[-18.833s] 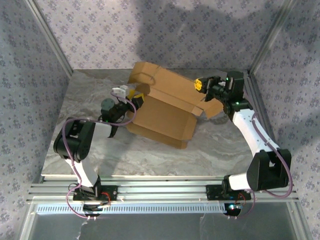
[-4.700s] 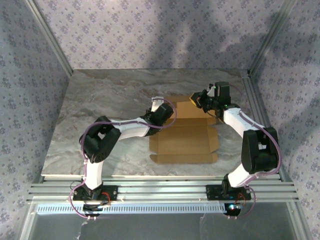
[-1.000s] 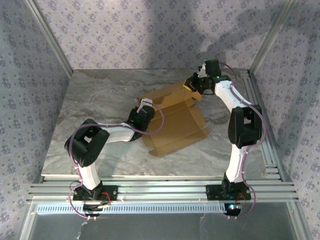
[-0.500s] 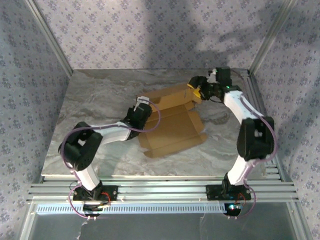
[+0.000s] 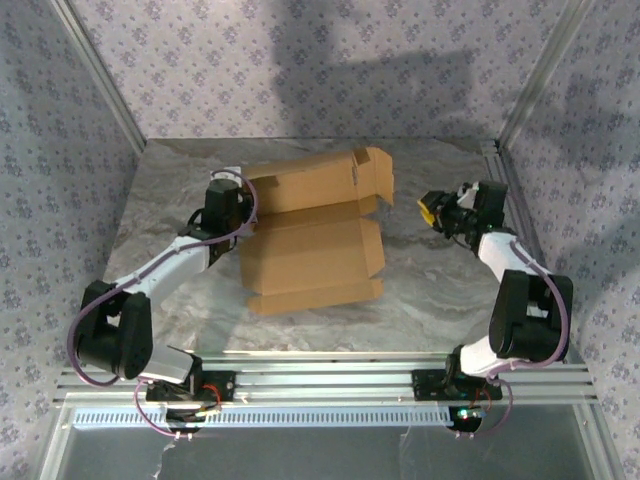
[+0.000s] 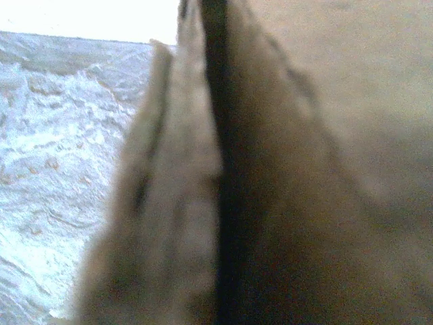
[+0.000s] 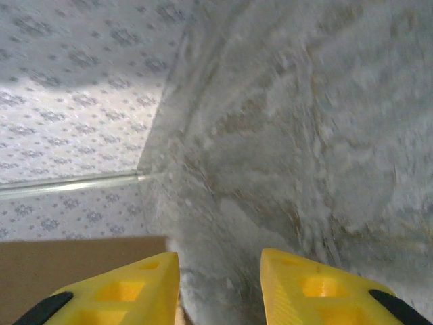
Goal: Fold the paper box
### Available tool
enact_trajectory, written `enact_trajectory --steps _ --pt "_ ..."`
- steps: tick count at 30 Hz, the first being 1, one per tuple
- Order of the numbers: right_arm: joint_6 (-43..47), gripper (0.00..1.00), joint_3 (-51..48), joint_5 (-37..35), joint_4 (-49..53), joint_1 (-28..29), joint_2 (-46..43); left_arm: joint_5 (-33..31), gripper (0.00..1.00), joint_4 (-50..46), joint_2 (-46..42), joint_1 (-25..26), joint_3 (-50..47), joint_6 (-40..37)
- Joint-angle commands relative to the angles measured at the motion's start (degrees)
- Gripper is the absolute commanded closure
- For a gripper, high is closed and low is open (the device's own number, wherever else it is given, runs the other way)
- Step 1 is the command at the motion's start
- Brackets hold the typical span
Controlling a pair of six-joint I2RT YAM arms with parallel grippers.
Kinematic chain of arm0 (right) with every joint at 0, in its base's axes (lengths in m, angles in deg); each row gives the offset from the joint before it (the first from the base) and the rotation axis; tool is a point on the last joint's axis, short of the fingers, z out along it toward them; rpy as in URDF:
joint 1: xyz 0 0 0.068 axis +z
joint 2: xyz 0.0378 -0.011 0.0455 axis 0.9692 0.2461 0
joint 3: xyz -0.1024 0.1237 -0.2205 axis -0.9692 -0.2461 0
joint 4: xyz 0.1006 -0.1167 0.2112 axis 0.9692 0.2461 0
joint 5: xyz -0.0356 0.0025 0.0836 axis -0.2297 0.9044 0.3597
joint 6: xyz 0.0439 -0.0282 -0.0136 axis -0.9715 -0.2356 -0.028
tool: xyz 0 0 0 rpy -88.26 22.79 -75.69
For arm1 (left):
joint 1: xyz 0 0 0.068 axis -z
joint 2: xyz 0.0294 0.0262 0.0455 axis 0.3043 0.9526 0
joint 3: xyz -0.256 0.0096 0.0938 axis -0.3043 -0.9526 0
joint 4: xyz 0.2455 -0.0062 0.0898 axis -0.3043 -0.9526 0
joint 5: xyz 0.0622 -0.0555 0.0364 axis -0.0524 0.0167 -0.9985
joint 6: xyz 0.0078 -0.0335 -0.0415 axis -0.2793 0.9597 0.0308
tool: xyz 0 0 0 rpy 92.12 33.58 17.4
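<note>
The paper box [image 5: 312, 240] is lying on the counter [image 5: 450, 290], its long axis running left to right. The left gripper [image 5: 238, 212] is sitting shut at its left edge, apparently pinching cardboard in a blurred view. The right gripper [image 5: 430, 207] is hanging part open and empty, well apart to the box's right.

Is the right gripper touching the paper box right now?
Apart. The top view shows a strip of bare table between the right gripper and the nearest flap of the paper box.
</note>
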Motion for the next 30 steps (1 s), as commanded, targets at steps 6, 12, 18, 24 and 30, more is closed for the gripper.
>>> enact_trajectory --steps 6,12,18,24,30 --pt "-8.65 0.6 -3.9 4.81 -19.38 6.42 5.64 7.5 1.0 1.6 -0.87 -1.65 0.2 6.78" --pt "-19.38 0.62 -4.78 5.31 -33.28 8.83 10.05 9.23 1.0 0.74 0.54 -2.82 1.22 10.3" --pt "-22.07 0.58 -7.33 2.26 -37.94 11.17 6.07 9.79 1.0 0.64 1.57 -3.08 1.26 13.86" --pt "-25.85 0.54 -7.46 1.29 -40.95 13.19 5.05 10.19 1.0 0.33 2.33 -3.17 1.43 16.51" --pt "-24.96 0.51 -6.71 0.28 -38.56 14.94 2.23 9.97 1.0 -0.13 2.74 -3.25 1.81 16.74"
